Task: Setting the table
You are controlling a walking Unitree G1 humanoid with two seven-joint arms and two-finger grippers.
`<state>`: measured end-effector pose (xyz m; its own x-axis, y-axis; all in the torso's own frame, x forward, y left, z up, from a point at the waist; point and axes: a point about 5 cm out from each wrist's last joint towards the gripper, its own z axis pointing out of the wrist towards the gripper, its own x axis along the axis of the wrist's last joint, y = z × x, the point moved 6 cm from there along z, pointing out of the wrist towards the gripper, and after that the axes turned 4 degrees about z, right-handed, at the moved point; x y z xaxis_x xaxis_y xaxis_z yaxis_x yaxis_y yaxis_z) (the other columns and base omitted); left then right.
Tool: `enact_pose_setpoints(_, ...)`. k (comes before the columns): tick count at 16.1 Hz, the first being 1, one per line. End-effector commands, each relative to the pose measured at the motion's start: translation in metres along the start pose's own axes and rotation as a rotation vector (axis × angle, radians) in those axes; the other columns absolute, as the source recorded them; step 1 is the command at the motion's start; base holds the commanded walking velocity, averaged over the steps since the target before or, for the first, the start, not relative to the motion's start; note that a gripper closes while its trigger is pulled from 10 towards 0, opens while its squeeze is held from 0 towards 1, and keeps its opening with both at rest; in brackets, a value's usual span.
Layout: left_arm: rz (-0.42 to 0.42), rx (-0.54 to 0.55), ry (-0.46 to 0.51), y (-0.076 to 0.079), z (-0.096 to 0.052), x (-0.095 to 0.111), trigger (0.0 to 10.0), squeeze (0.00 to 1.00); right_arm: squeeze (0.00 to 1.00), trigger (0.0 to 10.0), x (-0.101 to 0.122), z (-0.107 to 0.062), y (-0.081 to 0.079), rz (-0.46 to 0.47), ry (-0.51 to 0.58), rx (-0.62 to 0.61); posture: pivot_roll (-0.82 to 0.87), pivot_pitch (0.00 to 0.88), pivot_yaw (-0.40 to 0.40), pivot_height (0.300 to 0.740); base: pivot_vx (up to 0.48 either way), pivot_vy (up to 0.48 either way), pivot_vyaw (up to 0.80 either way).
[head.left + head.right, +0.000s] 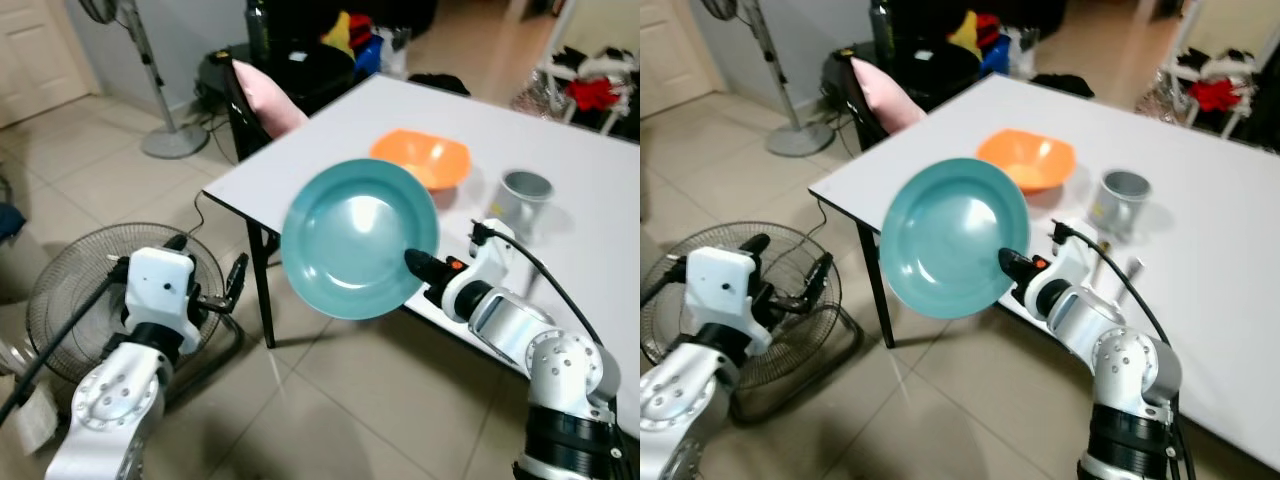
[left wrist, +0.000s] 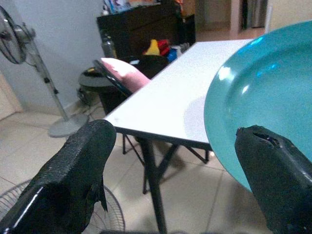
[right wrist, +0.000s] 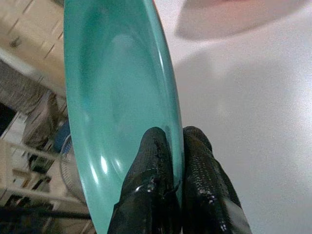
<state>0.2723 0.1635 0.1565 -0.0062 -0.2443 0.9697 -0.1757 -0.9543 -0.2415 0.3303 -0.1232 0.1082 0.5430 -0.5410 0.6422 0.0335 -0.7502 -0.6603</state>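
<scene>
Since I pinch only its rim, teal plate (image 1: pixel 355 235): stiff, probably light, slick; could pivot.
Right gripper (image 3: pixel 175 146): clamped on rim.
Left gripper (image 2: pixel 170 180): spread, empty.

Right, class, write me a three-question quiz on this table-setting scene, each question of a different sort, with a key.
1. True or false: the right gripper pinches the rim of the teal plate.
2. Which thing lies on the white table nearest the orange bowl?
A. a grey cup
B. a glass bottle
C. a folded napkin
3. Fill in: the left gripper is ____, with nothing between its fingers.

Key
1. True: the plate is tilted on edge, held off the table's near edge.
2. A: the cup stands beside the bowl.
3. Open: it is held higher than the table top.
</scene>
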Motion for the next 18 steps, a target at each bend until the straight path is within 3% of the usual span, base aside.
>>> enact_pose_setpoints(1,0.003,-0.016,-0.001,-0.001,-0.003,0.000,10.0,0.00,0.00,10.0,-0.007,0.004,-0.017,0.022,-0.037,0.061,-0.04,0.000,0.039,0.740,0.000,0.000,0.00)
enact_pose_setpoints(5,-0.035,-0.238,0.002,0.033,-0.010,0.003,10.0,0.00,0.00,10.0,-0.010,0.007,-0.018,0.107,-0.077,0.059,-0.04,0.000,0.046,0.740,0.000,0.000,0.00)
enact_pose_setpoints(8,-0.045,-0.383,-0.010,0.054,-0.015,0.002,10.0,0.00,0.00,10.0,-0.007,0.012,-0.007,0.232,-0.071,-0.017,-0.05,0.000,0.048,0.740,0.000,0.000,0.00)
enact_pose_setpoints(13,-0.043,-0.429,-0.016,0.060,-0.016,0.001,10.0,0.00,0.00,10.0,0.007,0.022,0.002,0.483,-0.026,-0.084,-0.05,0.000,0.048,0.740,0.000,0.000,0.00)
enact_pose_setpoints(18,-0.039,-0.444,-0.022,0.062,-0.016,0.001,10.0,0.00,0.00,10.0,0.009,0.030,0.010,0.632,-0.033,-0.155,-0.04,0.000,0.046,0.740,0.000,0.000,0.00)
